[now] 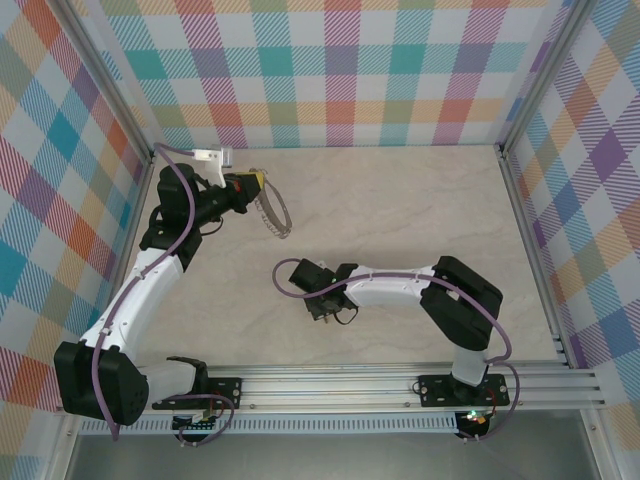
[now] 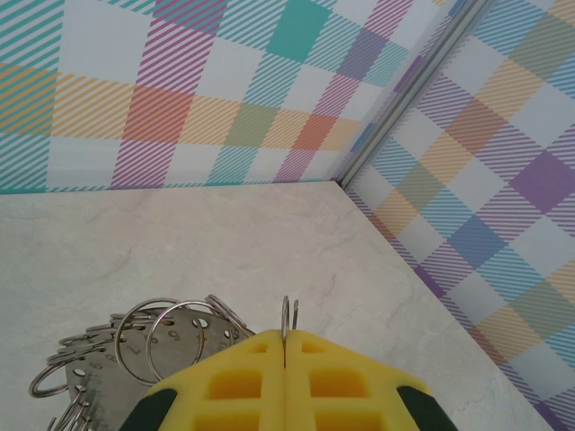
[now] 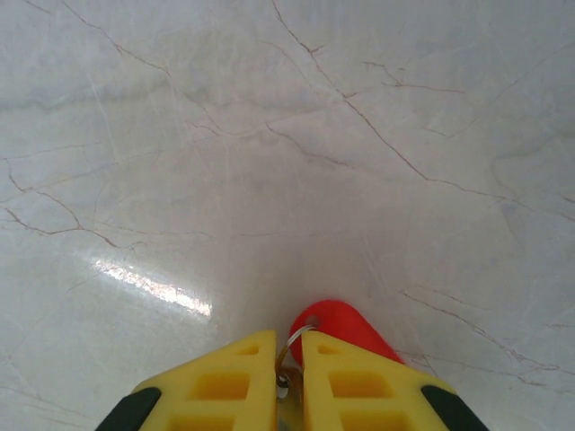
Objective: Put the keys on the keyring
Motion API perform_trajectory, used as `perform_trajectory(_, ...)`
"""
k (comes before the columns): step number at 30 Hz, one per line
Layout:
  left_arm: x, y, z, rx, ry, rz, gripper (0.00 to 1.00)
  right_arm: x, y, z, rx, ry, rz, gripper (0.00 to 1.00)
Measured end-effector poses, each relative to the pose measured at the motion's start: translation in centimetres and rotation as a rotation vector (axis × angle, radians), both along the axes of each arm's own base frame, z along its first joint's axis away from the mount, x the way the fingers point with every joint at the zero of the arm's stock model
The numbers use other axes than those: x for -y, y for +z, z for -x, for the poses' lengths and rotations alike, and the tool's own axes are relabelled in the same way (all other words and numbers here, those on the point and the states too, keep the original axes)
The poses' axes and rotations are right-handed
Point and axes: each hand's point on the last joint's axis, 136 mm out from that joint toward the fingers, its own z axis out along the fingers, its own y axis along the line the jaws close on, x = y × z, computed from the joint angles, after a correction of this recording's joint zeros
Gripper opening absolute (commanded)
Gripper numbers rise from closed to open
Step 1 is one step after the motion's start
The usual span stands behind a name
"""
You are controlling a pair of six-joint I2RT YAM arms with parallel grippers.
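Keyring (image 1: 272, 212) hangs from my left gripper (image 2: 286, 346), fingers pressed together on one loop, toward the table's (image 1: 420, 200) far left corner; marks on its plate are unreadable. My right gripper (image 3: 287, 350) pinches the red key (image 3: 337, 325) near the table's middle.

The worktop (image 1: 420, 210) is pale beige with thin veins like marble. Three walls (image 1: 340, 70) stand around it, printed with checks in teal, orange, red, purple and yellow. Grey metal strips (image 1: 530, 250) run along the wall edges. An aluminium rail (image 1: 330, 380) closes the near side. A bright streak of light (image 3: 153, 287) reflects on the worktop.
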Motion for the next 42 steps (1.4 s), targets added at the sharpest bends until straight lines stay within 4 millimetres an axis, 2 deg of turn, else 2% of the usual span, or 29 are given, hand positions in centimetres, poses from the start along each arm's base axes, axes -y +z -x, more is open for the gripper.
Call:
perform_trajectory(4,0.0,0.0,0.0,0.0,0.0,0.0,0.0,0.0,0.4,0.0,0.005,0.001,-0.009,0.03)
perform_trajectory(7,0.0,0.0,0.0,0.0,0.0,0.0,0.0,0.1,0.3,0.0,0.004,-0.001,-0.01,0.04)
perform_trajectory(9,0.0,0.0,0.0,0.0,0.0,0.0,0.0,0.2,0.3,0.1,0.004,-0.001,-0.01,0.0)
perform_trajectory(19,0.0,0.0,0.0,0.0,0.0,0.0,0.0,0.7,0.3,-0.1,0.002,-0.012,-0.037,0.0)
perform_trajectory(25,0.1,0.0,0.1,0.0,-0.005,0.001,0.0,1.6,0.8,0.2,-0.014,-0.022,-0.082,0.0)
perform_trajectory(29,0.4,0.0,0.3,-0.001,-0.028,0.005,0.0,2.0,3.0,-0.1,0.0,-0.036,-0.178,0.0)
perform_trajectory(35,1.4,0.2,0.6,-0.003,-0.075,-0.009,0.0,2.8,7.8,-1.1,0.065,-0.057,-0.387,0.0)
perform_trajectory(42,5.5,0.7,2.5,0.055,-0.212,-0.072,0.0,5.6,14.1,-3.0,0.2,-0.104,-0.615,0.0)
